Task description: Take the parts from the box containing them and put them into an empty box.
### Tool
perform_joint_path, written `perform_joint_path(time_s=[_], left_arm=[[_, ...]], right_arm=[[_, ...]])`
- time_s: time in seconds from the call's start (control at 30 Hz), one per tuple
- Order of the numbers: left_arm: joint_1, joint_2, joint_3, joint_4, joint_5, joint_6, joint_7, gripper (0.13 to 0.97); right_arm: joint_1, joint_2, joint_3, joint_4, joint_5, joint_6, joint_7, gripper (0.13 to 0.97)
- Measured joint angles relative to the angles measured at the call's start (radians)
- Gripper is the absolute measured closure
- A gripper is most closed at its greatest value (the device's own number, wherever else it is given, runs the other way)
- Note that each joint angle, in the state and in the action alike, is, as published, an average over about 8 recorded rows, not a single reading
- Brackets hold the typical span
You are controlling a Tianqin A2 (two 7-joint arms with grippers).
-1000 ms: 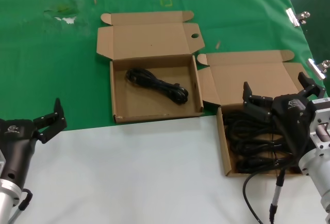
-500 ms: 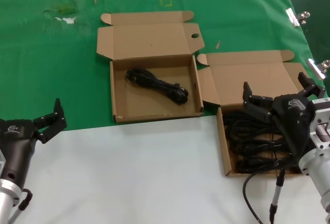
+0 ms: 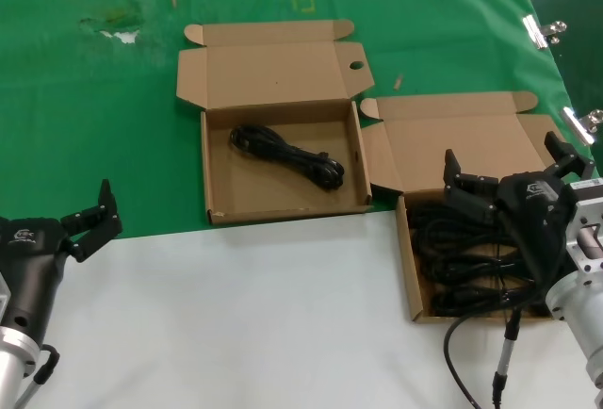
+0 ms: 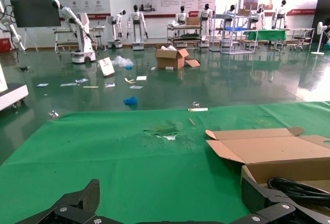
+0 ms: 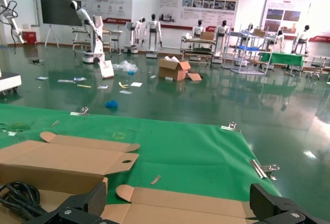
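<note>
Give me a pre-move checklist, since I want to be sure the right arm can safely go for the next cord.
1. Right gripper fingers open and holding nothing: ok.
2. Right gripper positioned over the right box with the pile of cords: ok.
3. Cords in the pile lie separate enough to lift just one: cannot tell, they overlap in a tangle.
4. Left box has its lid open and space beside the single cord already in it: ok.
5. Left gripper clear of both boxes, over the white surface on the robot's left: ok.
6. Robot's thin dangling wire free of the pile: cannot tell.
</note>
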Motion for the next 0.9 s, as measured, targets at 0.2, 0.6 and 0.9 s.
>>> perform_joint_path(time_s=[0.2, 0.6, 0.9], left_arm=[[0.0, 0.0, 0.0, 0.0, 0.0, 0.0, 0.0, 0.132], [0.0, 0.0, 0.0, 0.0, 0.0, 0.0, 0.0, 0.132], [0.0, 0.0, 0.0, 0.0, 0.0, 0.0, 0.0, 0.132]], right_arm=[[0.0, 0.0, 0.0, 0.0, 0.0, 0.0, 0.0, 0.129], [0.0, 0.0, 0.0, 0.0, 0.0, 0.0, 0.0, 0.129], [0.0, 0.0, 0.0, 0.0, 0.0, 0.0, 0.0, 0.129]])
